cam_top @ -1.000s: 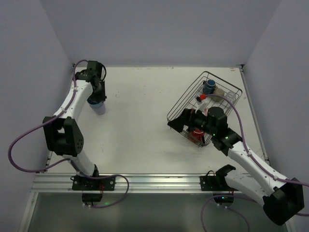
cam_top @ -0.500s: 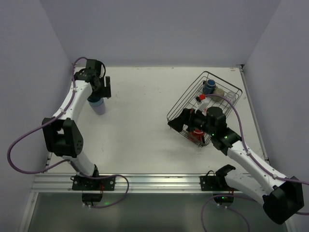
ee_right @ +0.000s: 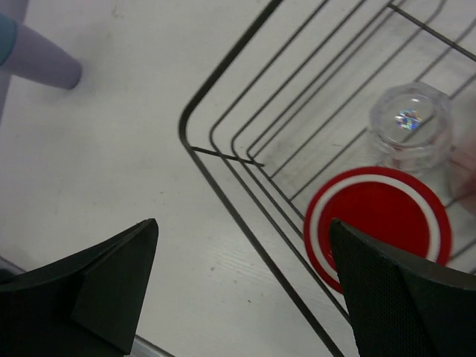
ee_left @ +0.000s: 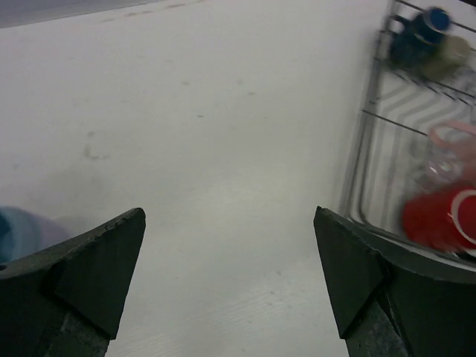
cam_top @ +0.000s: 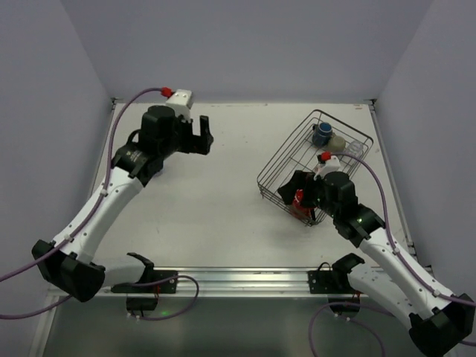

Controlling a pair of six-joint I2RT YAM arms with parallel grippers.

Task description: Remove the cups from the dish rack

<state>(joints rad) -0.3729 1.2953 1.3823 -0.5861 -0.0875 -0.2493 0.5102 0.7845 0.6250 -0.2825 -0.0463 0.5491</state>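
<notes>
Your right gripper (ee_right: 244,223) is wide open and holds nothing. Its two black fingers (ee_right: 104,286) stand far apart. It hangs over the near corner of the dish rack (ee_right: 223,160), right above the wire edge. The red cup (ee_right: 379,219) sits just inside that corner, under the right finger. A clear glass (ee_right: 411,126) stands just behind the red cup, deeper in the rack.

Your left gripper (ee_left: 228,216) is wide open too, and it holds nothing. It hangs above the bare white table (cam_top: 223,193), well away from the rack. The light blue cup (ee_left: 18,230) stands on the table by the left finger, at the very edge of the left wrist view. It is out of the rack, well apart from it.

Look at the far end of the rack. The dark blue cup (cam_top: 321,134) and the grey-green cup (cam_top: 338,143) sit there side by side, touching. A pink cup (ee_left: 452,137) shows in the middle of the rack, but it is blurry, so you cannot tell how it lies.
</notes>
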